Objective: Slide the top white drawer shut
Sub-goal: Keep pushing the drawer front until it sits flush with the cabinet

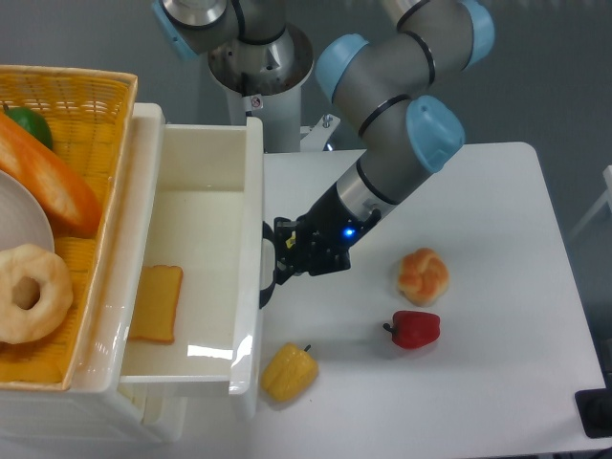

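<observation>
The top white drawer (196, 206) stands pulled out to the right from its cabinet. It is a deep glossy white tray, and a slice of toast (156, 303) lies on its floor. Its thick front panel (251, 277) faces right and carries a thin black curved handle (268, 277). My gripper (280, 258) is right at that handle, against the front panel, with the arm reaching in from the upper right. The fingers are dark and bunched at the handle, and they are shut.
A yellow wicker basket (96, 96) sits on top of the cabinet at the left, holding a bagel, a plate, a carrot and a green item. On the white table lie a yellow pepper (289, 372), a red pepper (414, 329) and a bread roll (424, 275).
</observation>
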